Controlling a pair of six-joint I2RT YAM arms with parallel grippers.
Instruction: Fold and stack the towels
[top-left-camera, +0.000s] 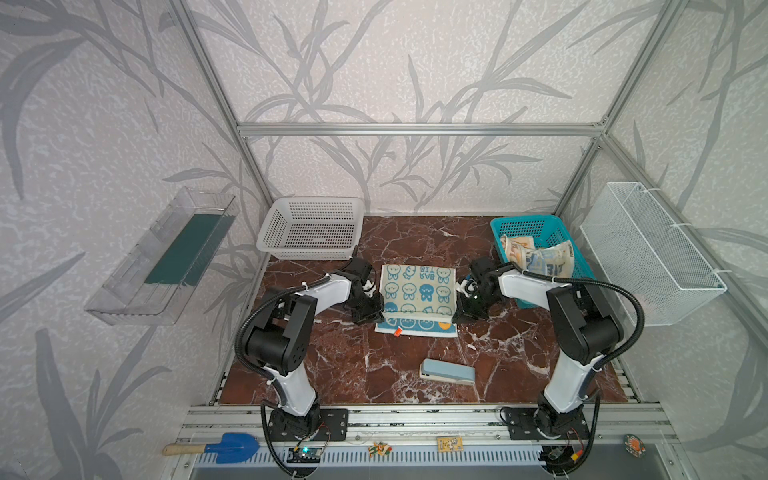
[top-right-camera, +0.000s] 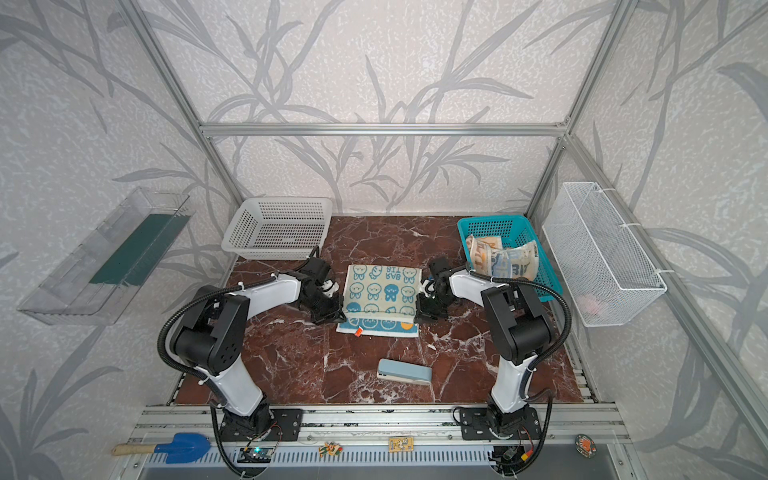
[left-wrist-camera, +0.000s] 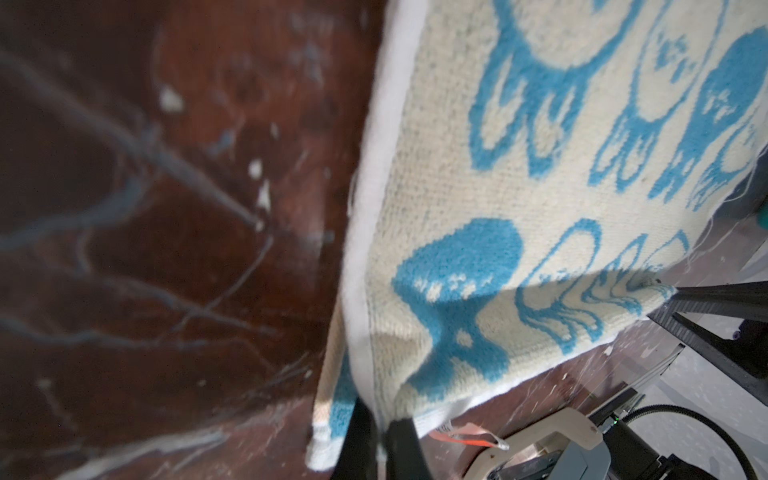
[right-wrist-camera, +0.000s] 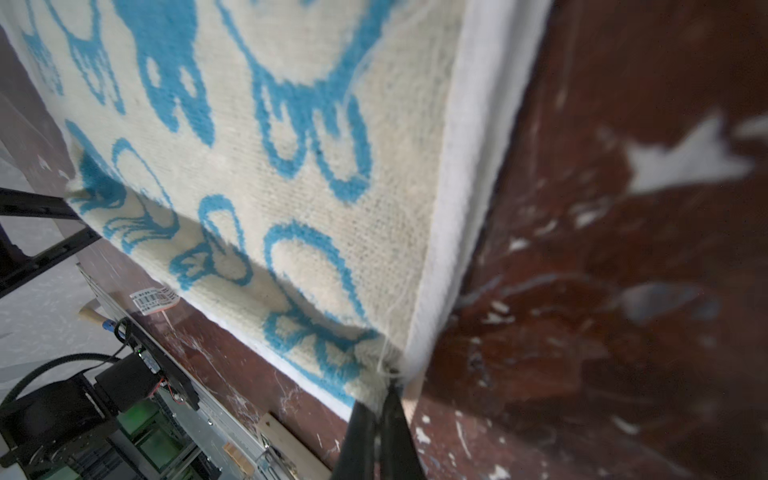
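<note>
Bright, even top views — wrist views blurred, shadowed.

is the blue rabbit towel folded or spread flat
Mid-fold: the towel has a top layer doubled over, its corners pinched by the left gripper and right gripper.

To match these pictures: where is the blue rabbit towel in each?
In a top view: rabbit towel, just below centre.
In a top view: below centre too.
Left wrist: close up, corner in left end effector.
Right wrist: close up, corner in right end effector.
Shared landmark: its orange tag.
</note>
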